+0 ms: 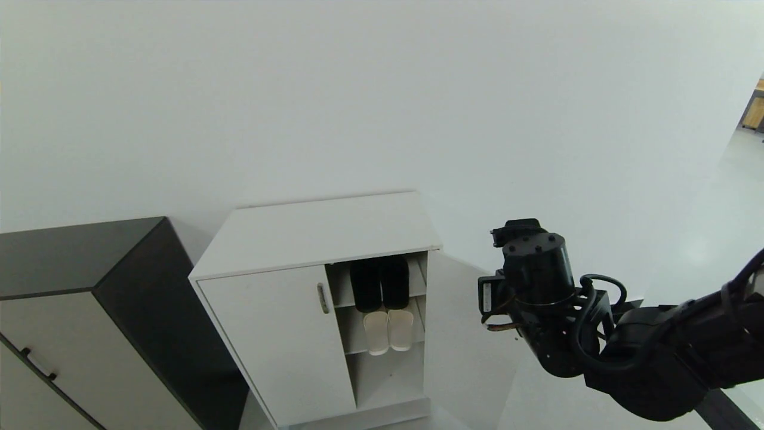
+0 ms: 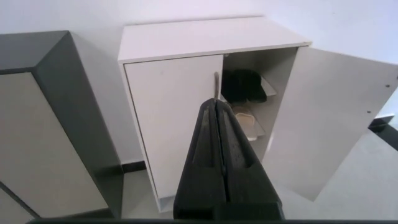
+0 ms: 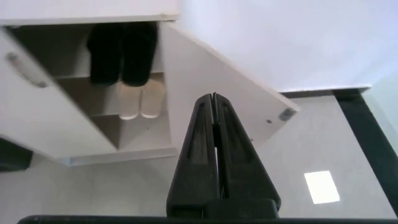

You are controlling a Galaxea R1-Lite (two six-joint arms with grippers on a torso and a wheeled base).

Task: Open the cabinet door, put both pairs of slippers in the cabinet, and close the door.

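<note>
White slippers [image 3: 130,101] shelved, well beyond closed right fingers [image 3: 200,149]

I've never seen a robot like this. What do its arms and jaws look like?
The right arm is matte black and chunky, with a drum-shaped joint, looping black cables and a small white label. The left gripper and right gripper each have long, black, wedge-shaped jaws tapering to narrow tips.
</note>
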